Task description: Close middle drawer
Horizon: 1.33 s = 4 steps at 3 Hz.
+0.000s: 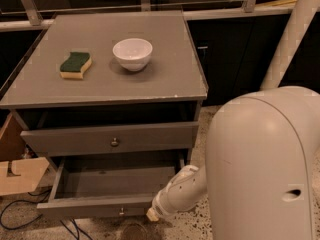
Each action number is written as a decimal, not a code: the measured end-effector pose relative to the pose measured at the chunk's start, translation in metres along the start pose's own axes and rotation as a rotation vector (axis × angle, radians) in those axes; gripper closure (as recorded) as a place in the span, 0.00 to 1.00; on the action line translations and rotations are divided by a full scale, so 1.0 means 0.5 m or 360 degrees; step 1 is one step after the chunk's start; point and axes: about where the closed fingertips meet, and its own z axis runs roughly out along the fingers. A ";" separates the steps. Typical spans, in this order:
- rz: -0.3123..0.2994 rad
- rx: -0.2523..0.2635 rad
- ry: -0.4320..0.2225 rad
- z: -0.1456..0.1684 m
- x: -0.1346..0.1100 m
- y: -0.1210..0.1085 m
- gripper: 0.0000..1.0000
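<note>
The middle drawer (95,206) is pulled far out of the grey cabinet, low in the camera view. Its bare grey inside (115,181) shows, and a tiny metal knob (121,212) sits at the centre of its flat front. My gripper (152,214) is at the end of the white arm, right at the right end of this drawer's front panel. The arm's large white body (260,169) fills the lower right. Above the open drawer is a similar grey drawer front with a larger round dark knob (115,142).
On the cabinet top (165,79) stand a white bowl (132,53) and a green and yellow sponge (75,65). A cardboard box (17,174) and dark cables (15,216) lie on the floor at the left. A white pole (290,39) leans at the right.
</note>
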 end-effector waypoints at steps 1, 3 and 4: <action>0.0000 0.0000 0.0000 0.000 0.000 0.000 0.05; 0.0000 0.0000 0.0000 0.000 0.000 0.000 0.00; 0.0000 0.0000 0.0000 0.000 0.000 0.000 0.18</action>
